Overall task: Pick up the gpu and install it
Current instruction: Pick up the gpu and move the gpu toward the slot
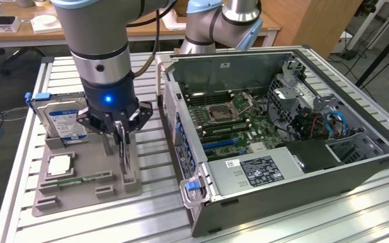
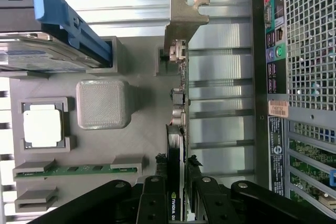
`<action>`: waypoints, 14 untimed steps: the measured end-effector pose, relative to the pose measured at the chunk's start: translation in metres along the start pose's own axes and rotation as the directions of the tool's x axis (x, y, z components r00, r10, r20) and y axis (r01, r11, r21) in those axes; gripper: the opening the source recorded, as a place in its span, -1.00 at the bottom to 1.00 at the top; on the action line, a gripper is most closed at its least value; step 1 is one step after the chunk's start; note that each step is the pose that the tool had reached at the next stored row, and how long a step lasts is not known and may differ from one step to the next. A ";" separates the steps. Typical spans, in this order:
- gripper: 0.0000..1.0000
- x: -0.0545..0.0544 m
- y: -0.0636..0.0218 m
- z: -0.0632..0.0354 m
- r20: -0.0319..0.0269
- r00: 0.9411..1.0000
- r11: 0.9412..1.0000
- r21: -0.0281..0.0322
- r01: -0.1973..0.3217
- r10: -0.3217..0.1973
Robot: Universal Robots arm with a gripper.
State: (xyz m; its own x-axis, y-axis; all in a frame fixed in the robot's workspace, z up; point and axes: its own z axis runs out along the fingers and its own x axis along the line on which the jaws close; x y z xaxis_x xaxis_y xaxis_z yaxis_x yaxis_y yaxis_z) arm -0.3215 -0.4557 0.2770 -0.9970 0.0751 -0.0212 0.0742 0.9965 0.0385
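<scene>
So, pick-up stage: gripper [image 2: 177, 162] looks clamped on the gpu [image 2: 180, 106], contact partly hidden, card held on edge just above the gray tray [image 2: 142, 129] beside the case [image 2: 304, 51]. Needs carrying over to the case, I'd say.

Exterior view looks down from above; wrist view close, past hand [image 2: 177, 160]; both share tray [image 1: 73, 197].

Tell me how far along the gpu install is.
Done: the gripper is clamped on the gpu by its upper edge. In hand: the gpu, lifted clear of its slots in the tray. Left: it is not yet in the open case.
</scene>
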 end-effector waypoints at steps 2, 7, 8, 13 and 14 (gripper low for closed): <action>-0.48 0.000 0.0001 -0.0023 0.000 1.000 1.000 0.000 0.000 0.000; -0.48 0.000 0.0003 -0.0081 0.000 1.000 1.000 0.000 0.000 0.000; -0.48 0.000 0.0003 -0.0092 0.000 1.000 1.000 0.000 0.000 0.000; -0.48 0.000 0.0005 -0.0140 0.000 1.000 1.000 0.000 0.000 0.000; -0.48 0.000 0.0006 -0.0149 0.000 1.000 1.000 0.000 0.000 0.000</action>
State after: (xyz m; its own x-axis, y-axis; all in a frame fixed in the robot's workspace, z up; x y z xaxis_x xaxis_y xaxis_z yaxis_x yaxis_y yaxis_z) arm -0.3215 -0.4557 0.2919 -0.9970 0.0750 -0.0212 0.0742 0.9965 0.0385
